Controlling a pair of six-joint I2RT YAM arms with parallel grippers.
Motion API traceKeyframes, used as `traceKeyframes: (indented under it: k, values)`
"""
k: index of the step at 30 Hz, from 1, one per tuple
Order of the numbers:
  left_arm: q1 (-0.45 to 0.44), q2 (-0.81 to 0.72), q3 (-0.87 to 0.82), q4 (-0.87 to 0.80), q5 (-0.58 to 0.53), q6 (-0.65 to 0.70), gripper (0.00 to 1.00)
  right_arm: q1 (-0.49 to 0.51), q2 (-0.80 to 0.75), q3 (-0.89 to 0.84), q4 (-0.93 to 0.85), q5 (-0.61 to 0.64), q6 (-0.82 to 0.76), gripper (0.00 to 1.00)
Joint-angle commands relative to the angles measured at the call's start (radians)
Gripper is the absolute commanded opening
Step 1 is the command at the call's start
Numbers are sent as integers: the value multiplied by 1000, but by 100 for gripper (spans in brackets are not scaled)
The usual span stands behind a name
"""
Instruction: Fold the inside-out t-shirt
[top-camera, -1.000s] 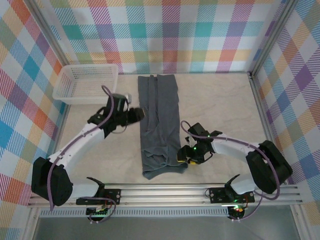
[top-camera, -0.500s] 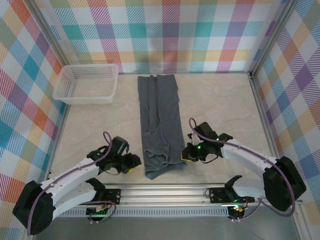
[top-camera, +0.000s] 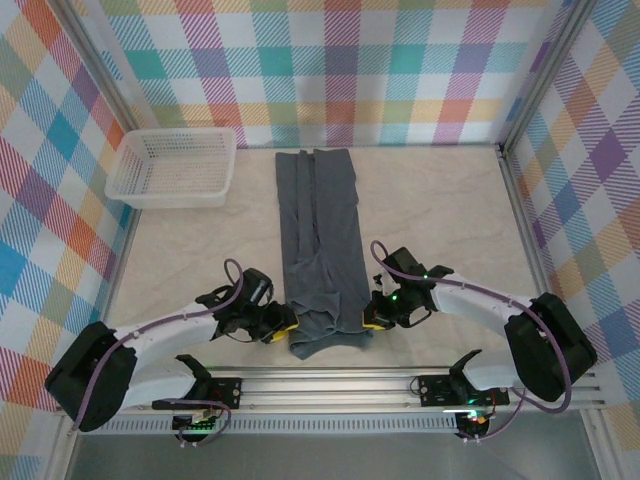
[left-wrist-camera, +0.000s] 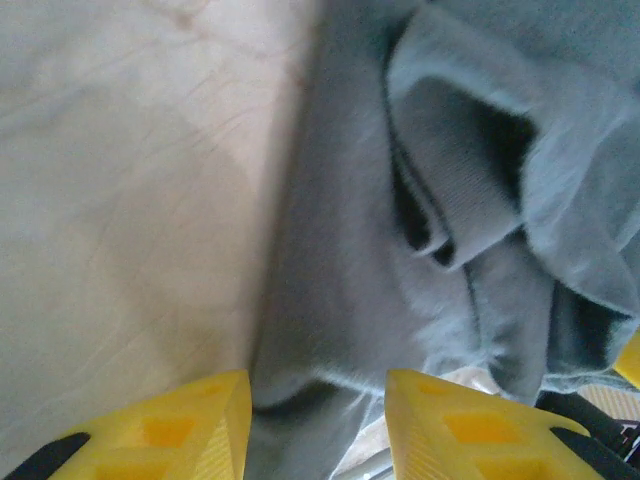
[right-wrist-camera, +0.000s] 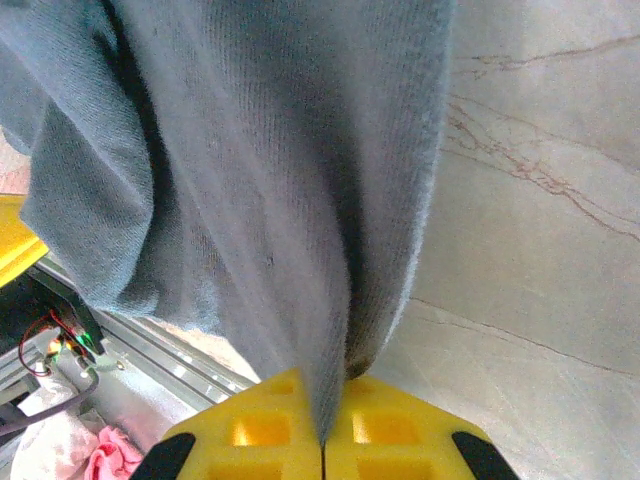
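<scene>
Clamps a fold at the near right edge of the inside-out t-shirt (right-wrist-camera: 250, 150) with the right fingers (right-wrist-camera: 300, 425), pressed shut on the cloth. Straddles the near left edge with the left fingers (left-wrist-camera: 440, 415), held apart, with grey cloth between them but not pinched. Finds the shirt as a long narrow strip running near to far down the middle of the desk (top-camera: 450, 220), flat and smooth at the far end, bunched and rumpled at the near end between the two arms. Reads as partly done: looks already folded in lengthwise from both sides, judging by the narrow shape and the long creases. Leaves, most likely, the crosswise fold of the near end over toward the far end, plus some smoothing of the rumpled hem. Shows a pale, marble-veined desk top. Holds a white mesh basket (top-camera: 172, 196) at the far left, well apart from the shirt. Closes in with pastel plaid walls (top-camera: 350, 70) on the left, far and right sides, and a metal rail (top-camera: 330, 385) along the near edge carrying both arm bases.
</scene>
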Motion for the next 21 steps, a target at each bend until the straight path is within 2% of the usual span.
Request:
traceKeyframes:
  k: [1, 8, 12, 16, 21]
  values:
    - [-23, 62, 26, 73, 10, -6, 40, 0, 3, 3, -9, -12, 6, 0]
    - [-49, 119, 27, 46, 12, 3, 37, 0, 3, 4, -15, 2, 10, 0]
    - [-48, 158, 41, 128, 70, 0, 18, -1, 9, 3, -15, 5, 12, 0]
    - [-52, 163, 66, 93, 75, 22, 0, -1, 1, 10, -34, 17, 9, 0]
    - [-56, 81, 60, -2, 68, 44, 0, -1, -82, -10, -97, 50, 24, 0]
